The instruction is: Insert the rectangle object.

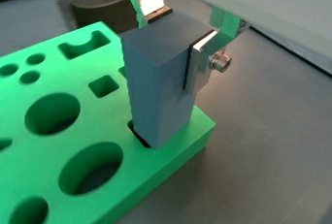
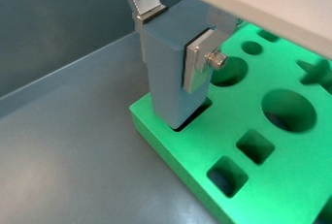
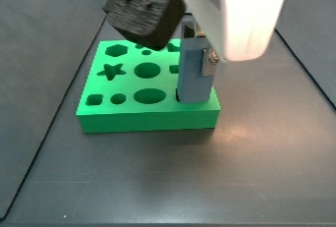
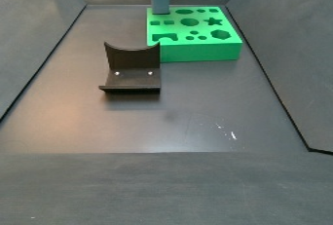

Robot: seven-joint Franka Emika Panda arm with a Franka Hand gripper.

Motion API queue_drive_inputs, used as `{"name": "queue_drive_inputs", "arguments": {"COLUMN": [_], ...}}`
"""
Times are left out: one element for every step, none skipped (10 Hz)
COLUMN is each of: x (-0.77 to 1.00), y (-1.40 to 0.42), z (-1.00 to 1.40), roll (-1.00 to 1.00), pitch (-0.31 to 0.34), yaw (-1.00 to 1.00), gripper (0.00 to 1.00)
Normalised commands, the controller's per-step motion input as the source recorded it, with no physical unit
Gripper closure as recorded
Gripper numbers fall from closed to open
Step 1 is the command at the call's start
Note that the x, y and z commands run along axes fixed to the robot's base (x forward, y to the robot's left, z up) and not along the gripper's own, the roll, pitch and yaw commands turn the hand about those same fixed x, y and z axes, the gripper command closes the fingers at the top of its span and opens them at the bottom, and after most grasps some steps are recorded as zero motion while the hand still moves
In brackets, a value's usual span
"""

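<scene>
Insertion started, not seated: we have the bar's tip in its slot and most of its length above the slab.

Our two-finger gripper point(image 1: 180, 32), silver plate fingers point(image 1: 205, 57), is closed on the upper part of the slim matte blue-grey rectangular bar point(image 1: 162, 82), holding it upright, centre frame in both wrist views. Its lower end sits in a rectangular hole at the corner of the green slab with shaped holes point(image 1: 58, 121); a dark gap shows at the hole's edge. Depth we can't tell. Left, in our judgement: push down, let go. In a side view the dark brown notched block point(image 4: 130, 69) sits untouched, left of centre, close to the slab.
</scene>
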Motion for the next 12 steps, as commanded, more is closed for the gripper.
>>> {"name": "queue_drive_inputs", "arguments": {"x": [0.1,0.0,-0.01,-0.11,-0.15,-0.17,-0.2,-0.19,0.01,0.13,0.14,0.0], "y": [0.04,0.0,0.0,0.0,0.05,0.16,0.23,0.06,0.0,-0.18,-0.26,-0.38], "z": [-0.34,-0.39,-0.51,-0.56,-0.46,-0.39,-0.37,-0.39,-0.58,-0.54,-0.43,-0.21], "roll": [0.11,0.08,0.06,0.03,-0.02,-0.06,-0.08,-0.05,-0.04,0.0,0.05,0.09], "pitch": [0.063,0.024,-0.034,-0.137,-0.199,-0.204,-0.204,-0.133,-0.017,0.0,0.027,0.0], "yaw": [-0.8,-0.58,-0.07,0.13,0.46,0.57,0.59,0.38,0.0,-0.23,-0.37,-0.42], "gripper": [1.0,1.0,1.0,1.0,1.0,1.0,1.0,1.0,1.0,1.0,1.0,1.0]}}
